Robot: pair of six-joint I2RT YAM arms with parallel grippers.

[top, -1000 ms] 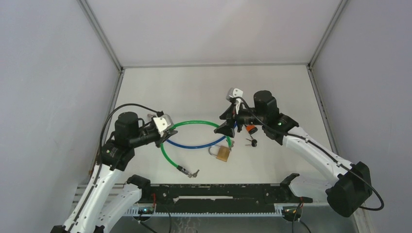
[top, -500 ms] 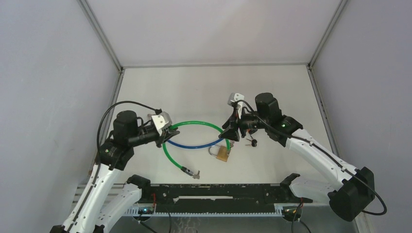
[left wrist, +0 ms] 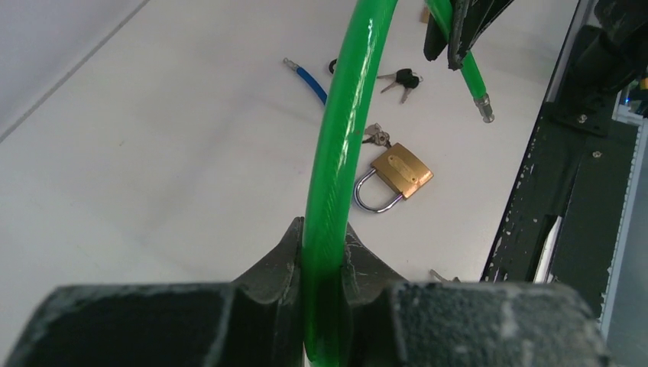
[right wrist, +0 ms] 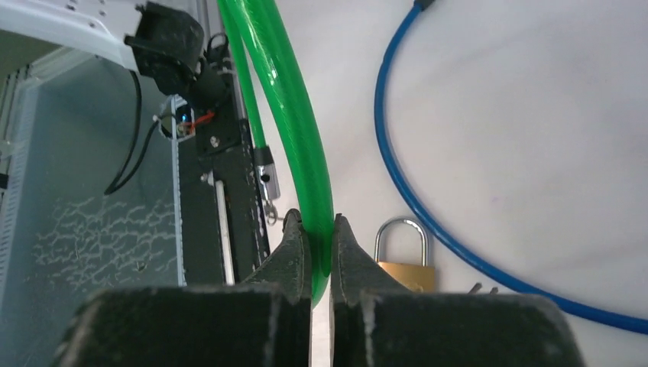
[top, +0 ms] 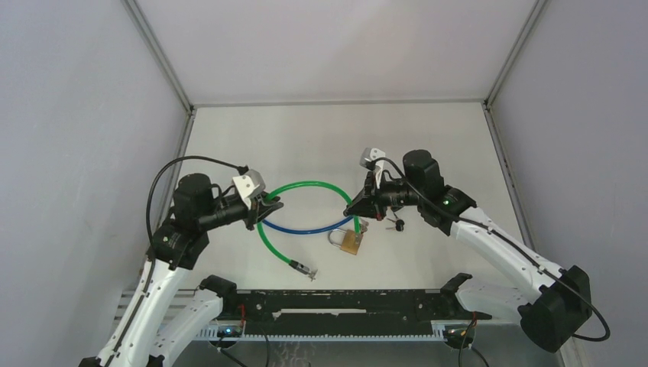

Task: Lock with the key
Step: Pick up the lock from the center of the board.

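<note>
The green cable (top: 306,185) is clenched by both the left gripper (top: 264,208) and the right gripper (top: 355,208). The padlock (top: 350,241) is noted unheld at 6 o'clock of the right gripper, keys (top: 395,223) at its 4 o'clock. Keys are judged small, light, best taken by the head.
</note>
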